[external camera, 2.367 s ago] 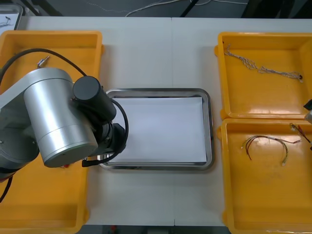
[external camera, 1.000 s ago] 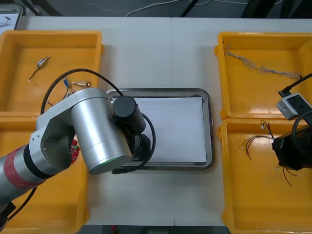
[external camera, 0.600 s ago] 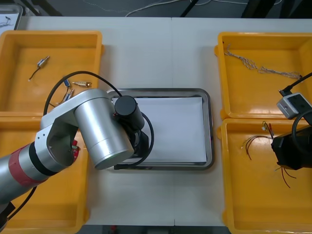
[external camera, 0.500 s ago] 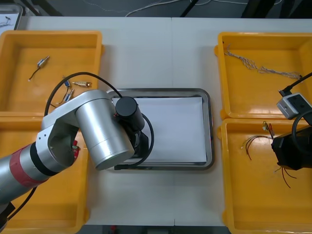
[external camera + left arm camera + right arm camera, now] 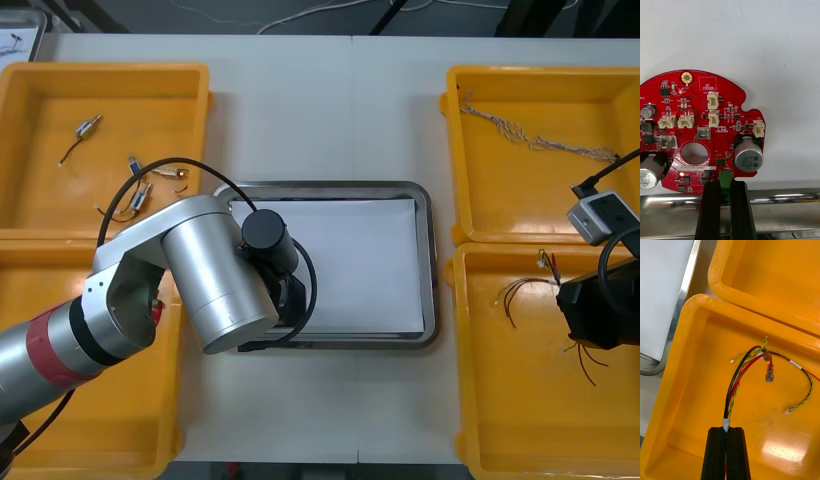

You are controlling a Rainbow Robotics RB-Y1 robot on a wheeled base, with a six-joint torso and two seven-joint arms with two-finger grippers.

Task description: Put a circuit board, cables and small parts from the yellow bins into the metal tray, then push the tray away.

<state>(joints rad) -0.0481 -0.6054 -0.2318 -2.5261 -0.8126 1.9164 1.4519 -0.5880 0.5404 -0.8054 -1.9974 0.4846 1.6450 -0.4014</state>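
Okay, we see the left gripper (image 5: 725,184) clamped on the green connector at the edge of the round red circuit board (image 5: 703,127), its black fingers apart only by that connector's width. The board is over the white floor of the shiny rectangular metal tray (image 5: 782,210), just inside its near-left corner by the rim; whether it touches the floor we cannot tell. The right gripper (image 5: 726,431) is pinched tight on the taped end of the black, red and yellow cable bundle (image 5: 738,378), over the near right yellow plastic bin (image 5: 681,397); the rest of the bundle arches away from the fingers. The far left yellow plastic bin (image 5: 190,90) holds small metal parts (image 5: 137,195).

Against 2.4 s ago: the left arm (image 5: 215,270) was over the left bins at the tray's left edge, and now its wrist is above the tray's near-left corner. The right arm (image 5: 600,310) was at the bin's right edge and one end of the cable was already lifted; it still is. Since half a second ago we note a slight left-arm shift only.
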